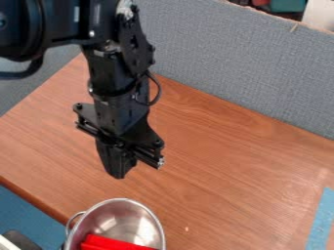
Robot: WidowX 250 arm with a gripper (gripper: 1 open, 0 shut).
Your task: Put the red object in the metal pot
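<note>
The metal pot (pixel 141 207) stands at the table's near edge, cut off by the bottom of the picture. The red object (pixel 102 240) lies inside it, against its left wall, only partly showing. My gripper (pixel 120 168) hangs pointing down over the wood just behind the pot and slightly to its left. Its two black fingers are pressed together with nothing between them. It is not touching the pot or the red object.
The wooden table (pixel 248 171) stretches to the right and back. A grey-blue partition wall (pixel 248 59) stands behind it. The table's front-left edge runs diagonally down to the pot. A blue surface (pixel 323 229) lies past the front-left edge.
</note>
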